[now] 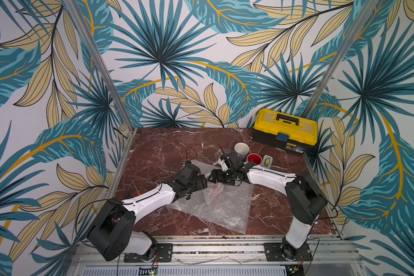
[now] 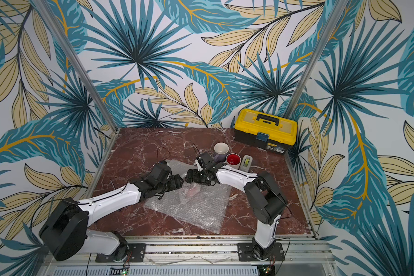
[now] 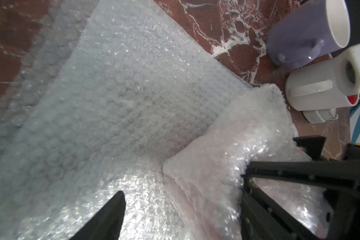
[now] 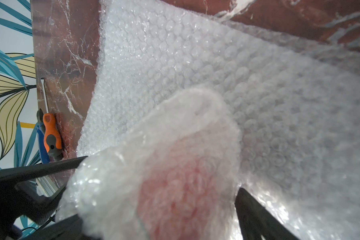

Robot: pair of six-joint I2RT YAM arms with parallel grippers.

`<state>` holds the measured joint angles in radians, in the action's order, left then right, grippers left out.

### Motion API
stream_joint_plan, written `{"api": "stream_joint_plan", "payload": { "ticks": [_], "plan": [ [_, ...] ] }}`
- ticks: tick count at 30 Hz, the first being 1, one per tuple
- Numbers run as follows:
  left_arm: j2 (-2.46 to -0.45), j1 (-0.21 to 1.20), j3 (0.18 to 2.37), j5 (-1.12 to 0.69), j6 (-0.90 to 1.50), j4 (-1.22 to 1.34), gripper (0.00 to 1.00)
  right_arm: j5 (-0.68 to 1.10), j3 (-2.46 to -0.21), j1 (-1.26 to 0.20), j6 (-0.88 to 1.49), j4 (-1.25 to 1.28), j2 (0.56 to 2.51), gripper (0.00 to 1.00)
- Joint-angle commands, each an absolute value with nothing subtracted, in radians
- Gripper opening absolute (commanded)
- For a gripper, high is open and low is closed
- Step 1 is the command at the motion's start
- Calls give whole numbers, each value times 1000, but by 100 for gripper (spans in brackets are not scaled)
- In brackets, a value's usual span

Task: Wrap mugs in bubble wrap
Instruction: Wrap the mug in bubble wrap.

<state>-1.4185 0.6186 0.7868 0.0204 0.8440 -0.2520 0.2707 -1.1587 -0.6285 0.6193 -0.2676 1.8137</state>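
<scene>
The bubble wrap (image 1: pixel 215 210) lies flat on the worktop (image 1: pixel 158 148), one corner toward the arm bases. Mid-sheet, a fold covers something (image 4: pixel 185 187) — pink shows through. The left tool (image 3: pixel 183 185) stands wide, over the fold. The right tool (image 4: pixel 161 175) straddles the bundle, also wide, but I cannot tell whether it grips. Best to pin the bundle while rolling it onward, so the flap doesn't spring open. Beyond stand the lavender mug (image 1: pixel 240 153) and the white mug (image 1: pixel 254 159).
</scene>
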Motion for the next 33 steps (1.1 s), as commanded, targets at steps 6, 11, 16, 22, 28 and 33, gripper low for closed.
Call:
{"api": "stream_joint_plan", "payload": {
  "ticks": [6, 11, 16, 22, 28, 33],
  "plan": [
    [-1489, 620, 812, 51, 882, -268, 84, 237, -1098, -641, 606, -425, 1792, 87],
    [-1488, 620, 796, 51, 881, -268, 84, 211, -1110, -642, 604, -439, 1728, 87],
    [-1486, 621, 799, 51, 877, -268, 84, 204, -1125, -641, 609, -427, 1723, 87],
    [-1462, 621, 791, 33, 870, -252, 84, 130, -1146, -641, 606, -477, 1788, 86],
    [-1375, 621, 740, -12, 838, -154, 84, 142, -1125, -643, 618, -453, 1848, 84],
    [-1350, 621, 736, -2, 837, -130, 87, 158, -1118, -644, 626, -434, 1859, 84]
  ]
}}
